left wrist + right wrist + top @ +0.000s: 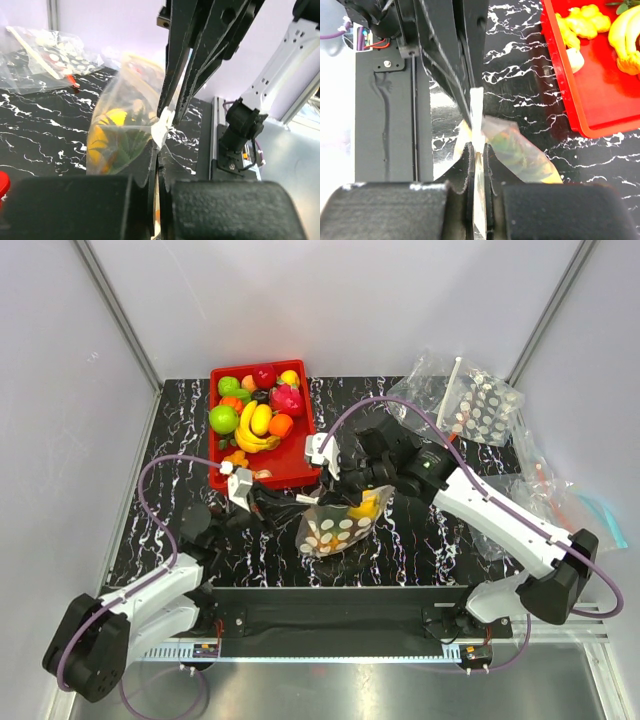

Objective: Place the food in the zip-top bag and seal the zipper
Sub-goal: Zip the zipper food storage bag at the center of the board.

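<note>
Hanging just in front of the red tray (300, 468), the zip-top bag (338, 530) looks light, soft and slippery, so I'd take it by its stiffer zipper (476, 105). The left gripper (156, 156) and right gripper (476, 150) both pinch that strip. One pineapple (107, 135) sits inside.

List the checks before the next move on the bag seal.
1. The left gripper is shut on the zipper: ok.
2. The right gripper is shut on the same strip: ok.
3. The pineapple is inside the zip-top bag: ok.
4. The zipper is pressed closed along its whole length: cannot tell, the fingers hide it.
5. All the food is bagged: not ok, fruit lies in the red tray.
</note>
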